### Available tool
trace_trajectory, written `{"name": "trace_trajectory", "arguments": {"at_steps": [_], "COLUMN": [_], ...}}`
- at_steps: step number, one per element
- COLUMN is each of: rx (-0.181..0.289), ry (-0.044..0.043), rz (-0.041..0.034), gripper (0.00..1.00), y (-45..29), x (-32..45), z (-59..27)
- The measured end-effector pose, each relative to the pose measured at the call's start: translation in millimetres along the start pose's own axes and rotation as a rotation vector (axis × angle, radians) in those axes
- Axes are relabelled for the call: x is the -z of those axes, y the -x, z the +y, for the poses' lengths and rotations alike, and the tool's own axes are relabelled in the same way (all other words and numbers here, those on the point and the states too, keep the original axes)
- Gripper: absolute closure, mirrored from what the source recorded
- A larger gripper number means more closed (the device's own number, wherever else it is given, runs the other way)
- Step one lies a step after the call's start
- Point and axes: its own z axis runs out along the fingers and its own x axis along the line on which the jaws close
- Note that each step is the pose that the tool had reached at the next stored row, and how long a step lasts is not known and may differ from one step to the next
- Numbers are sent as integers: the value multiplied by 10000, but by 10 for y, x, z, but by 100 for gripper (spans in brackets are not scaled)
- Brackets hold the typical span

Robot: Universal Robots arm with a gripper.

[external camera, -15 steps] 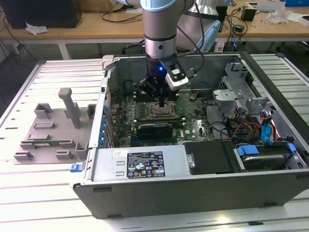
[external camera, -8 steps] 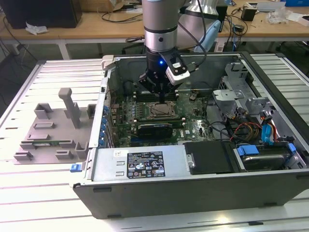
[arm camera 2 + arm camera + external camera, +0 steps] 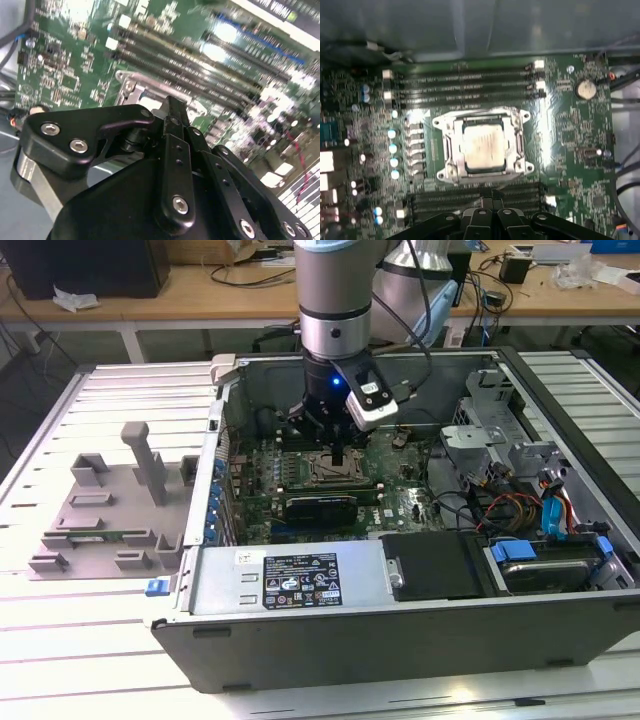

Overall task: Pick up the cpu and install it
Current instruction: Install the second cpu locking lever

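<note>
The pincer (image 3: pixel 492 197) hangs clenched and empty, fingertips pressed together, just above the motherboard (image 3: pixel 570 130), with the cpu (image 3: pixel 482 146) seated in its socket frame (image 3: pixel 445 142) right beside those tips.

Open room above cpu (image 3: pixel 483 148), memory slots (image 3: pixel 470 85) flanking.

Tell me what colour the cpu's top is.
Shiny silver-grey, seen best in the first wrist view, where the cpu sits in the socket.

The arm (image 3: pixel 335 300) is a silver cylinder with a pale blue cap; black cables run alongside. Its black pincer (image 3: pixel 172 115) carries silver screws.
</note>
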Motion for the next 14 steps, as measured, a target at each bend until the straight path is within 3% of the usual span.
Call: {"name": "trace_trajectory", "arguments": {"at_steps": [4,14], "rx": [1,299], "ry": [-1,48], "rz": [0,0], "gripper": [89,89], "y": [6,-105], "x": [-12,-147], "z": [-95,-100]}}
